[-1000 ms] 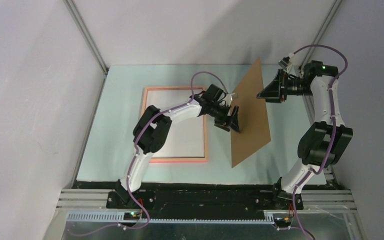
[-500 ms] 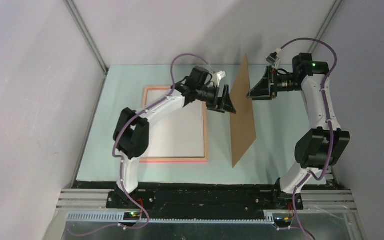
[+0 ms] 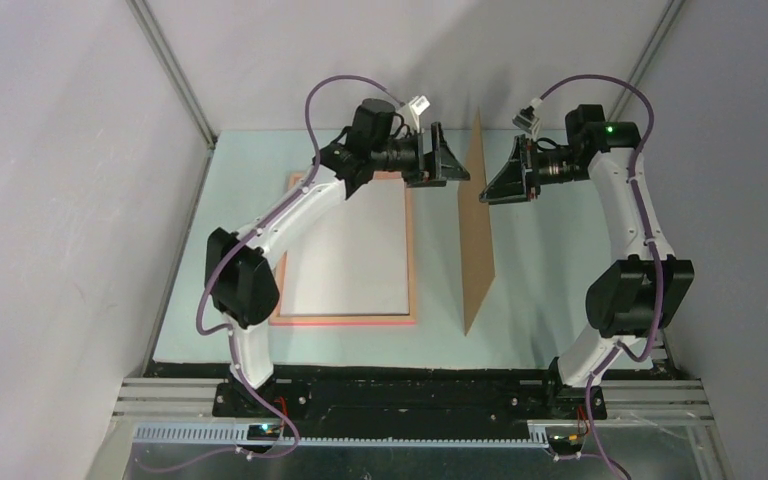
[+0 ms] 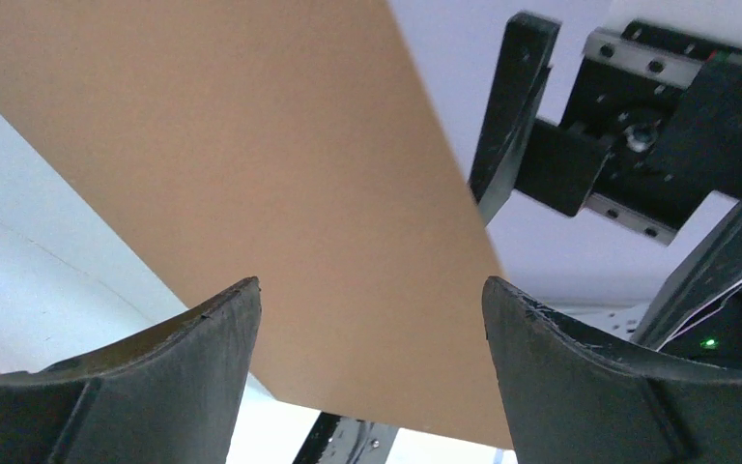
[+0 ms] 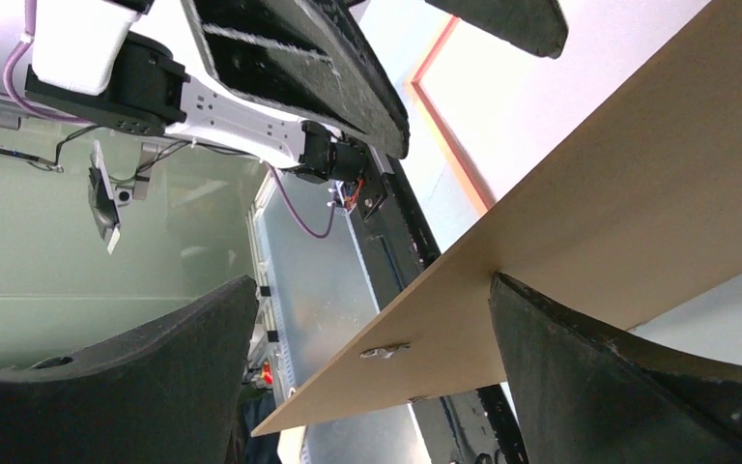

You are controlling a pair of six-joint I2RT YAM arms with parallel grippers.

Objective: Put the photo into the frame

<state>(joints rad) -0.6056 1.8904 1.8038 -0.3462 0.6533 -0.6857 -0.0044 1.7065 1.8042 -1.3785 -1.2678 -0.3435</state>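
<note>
Photo (image 3: 345, 250), white side up, lying flat inside the salmon-bordered frame (image 3: 411, 270) on the pale green counter (image 3: 560, 300), left of centre. A brown backing board (image 3: 478, 240) stands on edge just right of the frame, between the left end effector (image 3: 453, 158) and the right end effector (image 3: 497, 170). Both have jaws spread wide, clamping nothing; contact with the board cannot be told.

A brown board (image 3: 476, 240) stands on edge between the left gripper (image 3: 454, 156) and the right gripper (image 3: 497, 169). Both have their jaws spread wide. The frame (image 3: 350, 320) lies flat on the surface (image 3: 550, 270).
</note>
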